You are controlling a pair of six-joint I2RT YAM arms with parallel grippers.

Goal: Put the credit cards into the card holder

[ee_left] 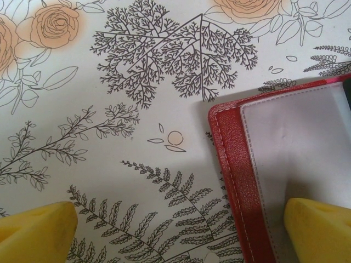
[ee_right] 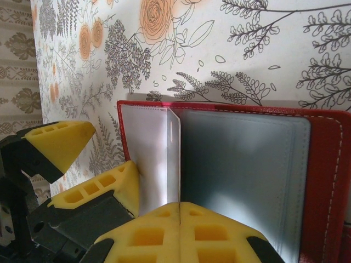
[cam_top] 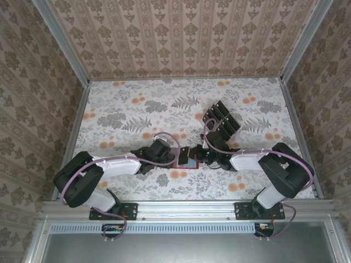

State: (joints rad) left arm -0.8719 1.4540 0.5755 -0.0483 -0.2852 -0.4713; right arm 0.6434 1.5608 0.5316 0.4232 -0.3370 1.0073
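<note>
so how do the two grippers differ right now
The left gripper is open wide, straddling the wallet's red edge; the right gripper is shut. Left grips nothing; right pinches a dark card upright. Both have yellow fingers and are at the open wallet.

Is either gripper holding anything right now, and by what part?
Right gripper is shut on a dark card, pinching its near edge so it stands up. Left gripper is open astride the wallet's edge, gripping nothing.
</note>
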